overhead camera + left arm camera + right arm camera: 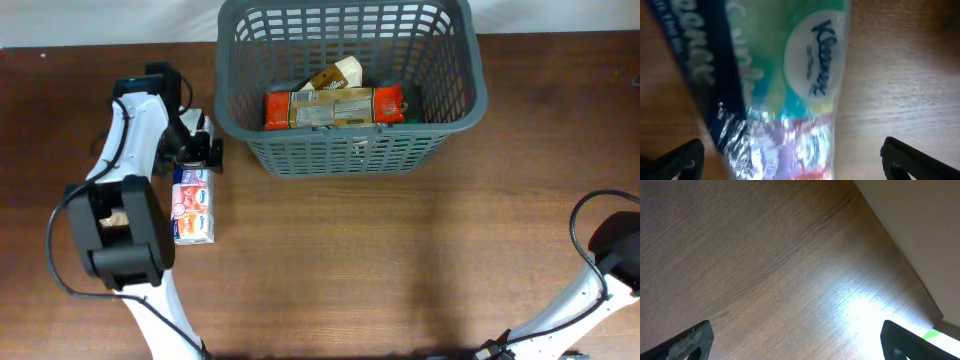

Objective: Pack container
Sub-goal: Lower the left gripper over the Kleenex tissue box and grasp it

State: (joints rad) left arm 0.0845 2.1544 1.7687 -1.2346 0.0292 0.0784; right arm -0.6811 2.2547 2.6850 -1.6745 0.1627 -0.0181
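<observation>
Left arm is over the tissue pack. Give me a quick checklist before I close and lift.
1. Left gripper open: ok, fingers spread wide.
2. Tissue pack between the fingers: ok, it runs down the middle of the left wrist view.
3. Fingers low enough to grip: cannot tell, the view is blurred.
4. Room in the container: ok, the packets lie low inside.
5. Right gripper out of the path: ok, open over bare table.

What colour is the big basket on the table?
The container is dark grey; the overhead view shows it best.
</observation>
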